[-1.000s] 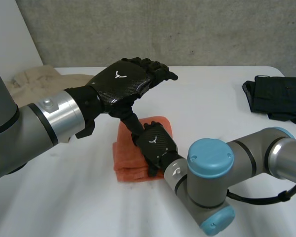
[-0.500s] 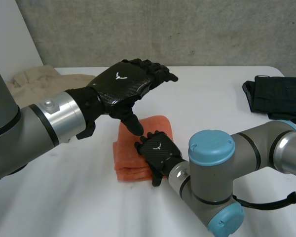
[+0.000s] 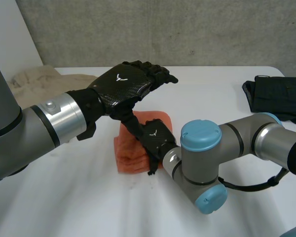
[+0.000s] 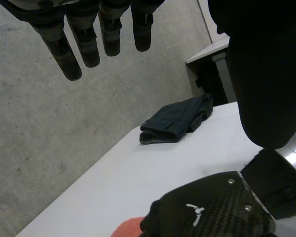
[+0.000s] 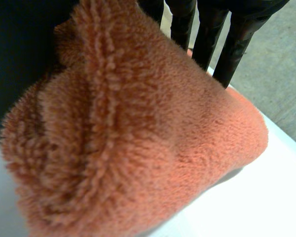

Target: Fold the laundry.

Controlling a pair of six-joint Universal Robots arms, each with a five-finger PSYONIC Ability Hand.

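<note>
Your right hand (image 3: 155, 139) lies flat, fingers straight, on the folded orange towel (image 3: 130, 158) at the centre of the desk (image 3: 212, 98). Your left hand (image 3: 123, 84), fingers extended and empty, hovers at 11 o'clock above it. Expect soft, light, thick pile; take hold at an edge, through all layers.

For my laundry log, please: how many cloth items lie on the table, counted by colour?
Orange towel: 1
Beige cloth: 1
Black cloth: 1
Total: 3
</note>
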